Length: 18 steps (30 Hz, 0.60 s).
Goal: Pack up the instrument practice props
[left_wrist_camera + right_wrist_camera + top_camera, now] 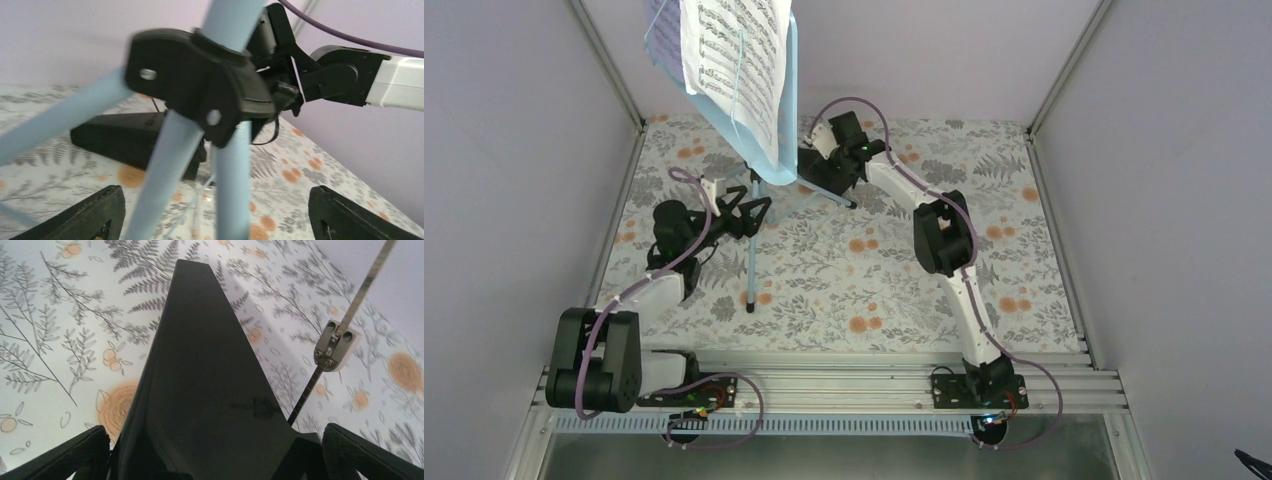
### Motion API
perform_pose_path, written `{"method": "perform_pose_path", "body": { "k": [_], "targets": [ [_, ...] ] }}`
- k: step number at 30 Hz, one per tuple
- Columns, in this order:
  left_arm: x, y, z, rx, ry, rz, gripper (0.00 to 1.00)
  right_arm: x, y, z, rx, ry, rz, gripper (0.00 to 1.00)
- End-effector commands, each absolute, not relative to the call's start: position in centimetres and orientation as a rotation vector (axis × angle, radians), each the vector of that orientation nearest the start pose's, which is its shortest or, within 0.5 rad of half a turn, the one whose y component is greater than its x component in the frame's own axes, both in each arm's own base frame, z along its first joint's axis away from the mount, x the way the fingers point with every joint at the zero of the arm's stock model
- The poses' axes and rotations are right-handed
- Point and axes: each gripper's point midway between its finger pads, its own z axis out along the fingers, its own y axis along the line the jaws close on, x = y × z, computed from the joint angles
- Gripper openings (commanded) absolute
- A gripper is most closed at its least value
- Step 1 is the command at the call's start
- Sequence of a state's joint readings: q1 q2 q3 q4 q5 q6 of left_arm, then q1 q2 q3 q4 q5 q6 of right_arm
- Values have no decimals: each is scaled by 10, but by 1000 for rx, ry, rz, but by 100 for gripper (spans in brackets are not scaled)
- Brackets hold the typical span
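The light blue music stand (790,90) stands at the back centre with a white sheet-music page (734,60) and a lavender page (662,35) on it. My left gripper (749,212) is open, and its jaws straddle the stand's tripod legs (232,185) just below the black hub (200,75). The black pyramid metronome (205,365) lies on the table, its pendulum rod and grey weight (336,344) swung out. It also shows in the left wrist view (125,137). My right gripper (215,460) is open, one finger on each side of the metronome's wide end. The top view shows part of the metronome.
A flowered cloth (874,270) covers the table. Plain walls close it in at the left, back and right. One stand leg (751,260) reaches toward the near side, another (829,193) toward the right arm (944,235). A metal rail (844,385) runs along the near edge.
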State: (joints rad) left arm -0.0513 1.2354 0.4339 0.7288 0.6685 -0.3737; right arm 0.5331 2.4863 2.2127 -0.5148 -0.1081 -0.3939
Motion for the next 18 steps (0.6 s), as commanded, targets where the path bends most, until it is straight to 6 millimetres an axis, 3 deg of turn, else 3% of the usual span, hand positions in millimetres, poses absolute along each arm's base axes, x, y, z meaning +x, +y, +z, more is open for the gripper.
{"method": "perform_pose_path", "body": {
  "k": [1,3,9,15,18],
  "targets": [
    [343,-157,212,411,1708,-965,88,547,297,74,-975,2249,118,100],
    [346,-160,209,421,1728,-947,80,540,284,70,-931,2284,125,100],
    [355,-154,197,392,1789,-841,39,519,250,63,-816,2372,105,97],
    [362,-129,191,272,1826,-688,11,492,221,70,-670,2412,63,97],
    [367,-118,193,233,1835,-634,3,477,208,79,-605,2416,52,97]
  ]
}}
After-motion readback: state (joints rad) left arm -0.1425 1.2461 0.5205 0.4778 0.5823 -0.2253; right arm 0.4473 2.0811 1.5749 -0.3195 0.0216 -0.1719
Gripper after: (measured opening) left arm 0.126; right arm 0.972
